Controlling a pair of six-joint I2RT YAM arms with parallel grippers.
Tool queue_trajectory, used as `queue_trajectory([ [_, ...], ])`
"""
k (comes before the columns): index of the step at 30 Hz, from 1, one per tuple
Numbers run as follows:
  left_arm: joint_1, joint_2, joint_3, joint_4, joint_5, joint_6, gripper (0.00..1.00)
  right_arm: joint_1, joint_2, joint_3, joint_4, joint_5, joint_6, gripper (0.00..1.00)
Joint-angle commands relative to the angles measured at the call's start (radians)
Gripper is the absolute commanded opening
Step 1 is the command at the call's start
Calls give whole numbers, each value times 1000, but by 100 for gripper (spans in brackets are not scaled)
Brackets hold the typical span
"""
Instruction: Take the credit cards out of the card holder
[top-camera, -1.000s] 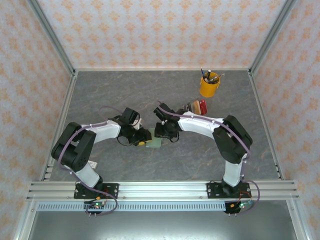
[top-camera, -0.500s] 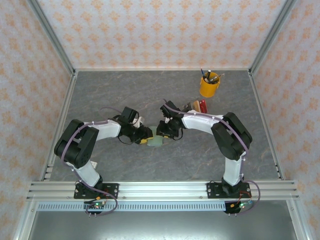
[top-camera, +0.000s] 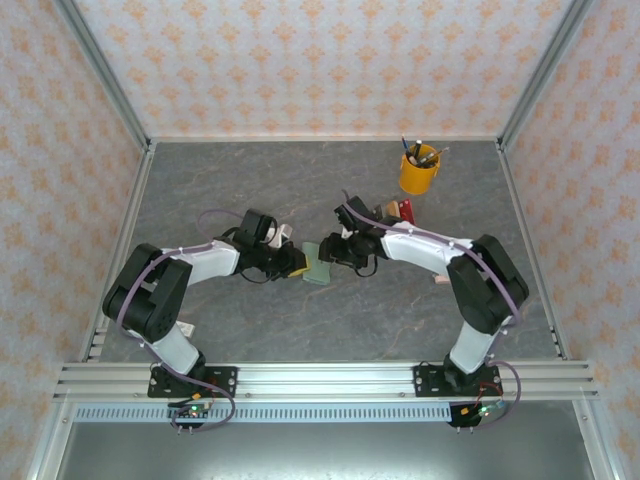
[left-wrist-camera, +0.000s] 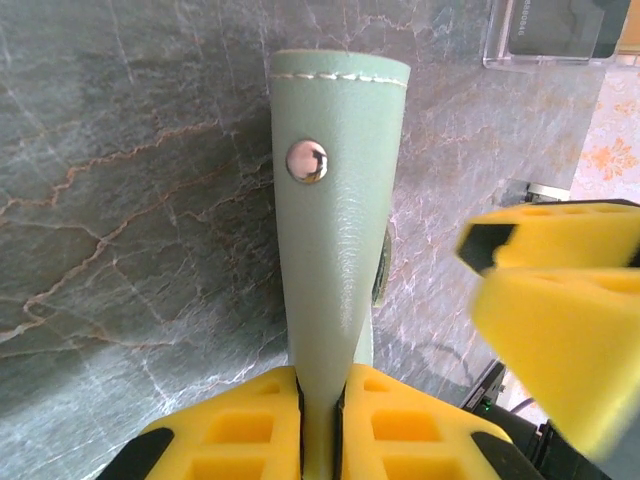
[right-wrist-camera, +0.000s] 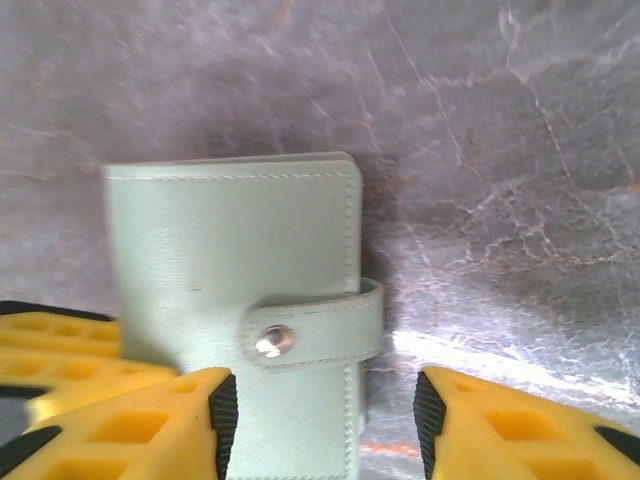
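Right gripper (top-camera: 335, 249) drew back toward 2 o'clock, jaws parted; card holder (top-camera: 315, 269), clamped on edge by left gripper (left-wrist-camera: 320, 400), lies at its 8 o'clock, snap strap (right-wrist-camera: 312, 335) facing it.

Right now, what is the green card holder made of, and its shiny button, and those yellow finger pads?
Card holder: looks like mint leather or faux leather, matte, with fine grain and stitched edges. Snap button: likely metal, mirror-shiny. Left gripper's pads: yellow, matte, with moulded cells; probably plastic or rubber, can't tell which.
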Motion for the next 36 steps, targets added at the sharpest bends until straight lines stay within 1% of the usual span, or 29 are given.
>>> queue_trajectory([
  [1, 0, -19, 28, 10, -1, 17, 4, 5, -4, 13, 10, 4, -12, 58],
  [7, 1, -12, 38, -2, -5, 14, 1, 5, 62, 56, 32, -62, 15, 58],
  [13, -3, -5, 40, -2, -7, 8, 0, 13, 99, 73, 22, -80, 5, 57],
  [16, -3, 4, 42, 9, 0, -1, 0, 16, 121, 84, 2, -65, 1, 56],
  [23, -4, 5, 47, 3, -3, -3, 0, 20, 150, 101, -46, -13, -9, 49],
  [28, -4, -2, 47, -10, -24, -3, 0, 19, 149, 105, -74, 34, -12, 45],
  [33, -4, 0, 44, -14, -33, -3, 0, 20, 150, 108, -90, 53, -11, 41],
  [36, -4, 2, 42, -23, -53, -8, 0, 24, 150, 116, -117, 103, -22, 39],
])
